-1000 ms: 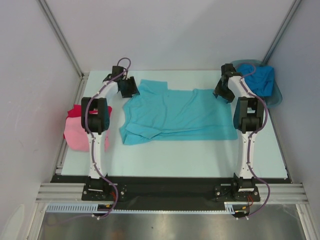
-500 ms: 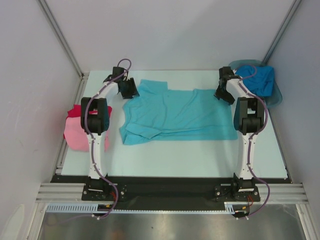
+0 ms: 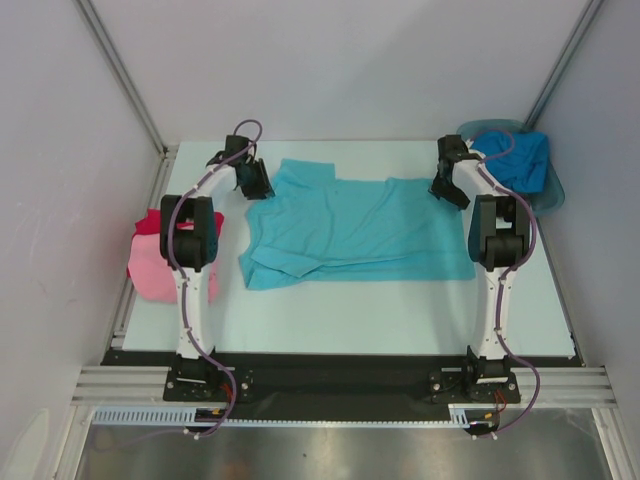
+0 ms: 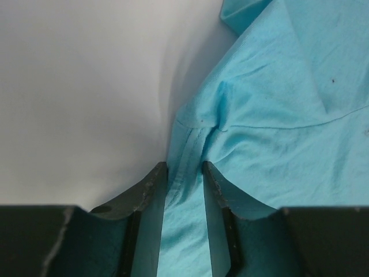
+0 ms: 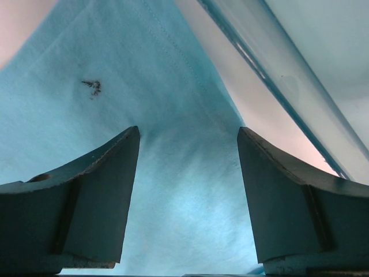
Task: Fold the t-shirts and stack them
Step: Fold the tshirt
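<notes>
A turquoise t-shirt [image 3: 360, 225] lies spread flat mid-table, its lower left sleeve folded in. My left gripper [image 3: 255, 180] is at its far left corner. In the left wrist view the fingers [image 4: 184, 167] stand narrow, closing around a bunched hem of the turquoise shirt [image 4: 277, 115]. My right gripper [image 3: 447, 190] is at the shirt's far right corner. In the right wrist view it [image 5: 188, 131] is wide open, low over the turquoise cloth [image 5: 115, 69]. A folded pink shirt [image 3: 160, 270] lies on a red shirt [image 3: 150, 220] at the left edge. A deeper blue shirt [image 3: 520, 160] lies crumpled in the tub.
The grey translucent tub [image 3: 555, 190] stands at the back right corner; its rim [image 5: 277, 75] runs close beside my right fingers. White walls close the table at the back and sides. A metal frame post [image 3: 120, 70] rises at the back left.
Both grippers have shifted slightly toward the front at the shirt's far corners. The shirt has hardly moved.
</notes>
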